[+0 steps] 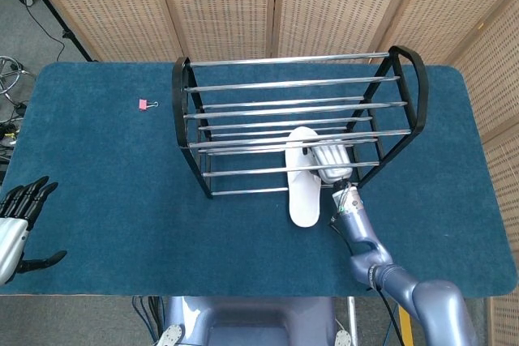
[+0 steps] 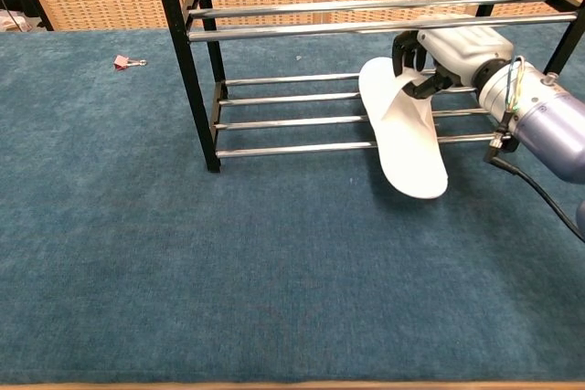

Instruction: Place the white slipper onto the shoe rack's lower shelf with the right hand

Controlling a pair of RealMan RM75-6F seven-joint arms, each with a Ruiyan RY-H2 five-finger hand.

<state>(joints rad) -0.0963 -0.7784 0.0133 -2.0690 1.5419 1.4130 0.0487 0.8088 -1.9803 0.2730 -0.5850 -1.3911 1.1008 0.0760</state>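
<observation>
At black-framed chrome-bar shoe rack (image 2: 274, 148) front, right hand (image 2: 454, 50) fingers curled, gripping flat white slipper (image 2: 407, 139) w/ toe over lower bars, heel overhanging. Insertion step; next: push deeper, then release.

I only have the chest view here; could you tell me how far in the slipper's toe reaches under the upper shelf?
Observer: From the head view, the white slipper has its toe under the shoe rack, past the front few bars, and its heel still sticks out over the carpet.
Operator: Thank you. Where is the left hand?
Observer: The left hand sits at the table's near left edge, fingers apart, holding nothing.
Operator: And the right hand?
Observer: The right hand grips the slipper's strap, beneath the upper bars.
</observation>
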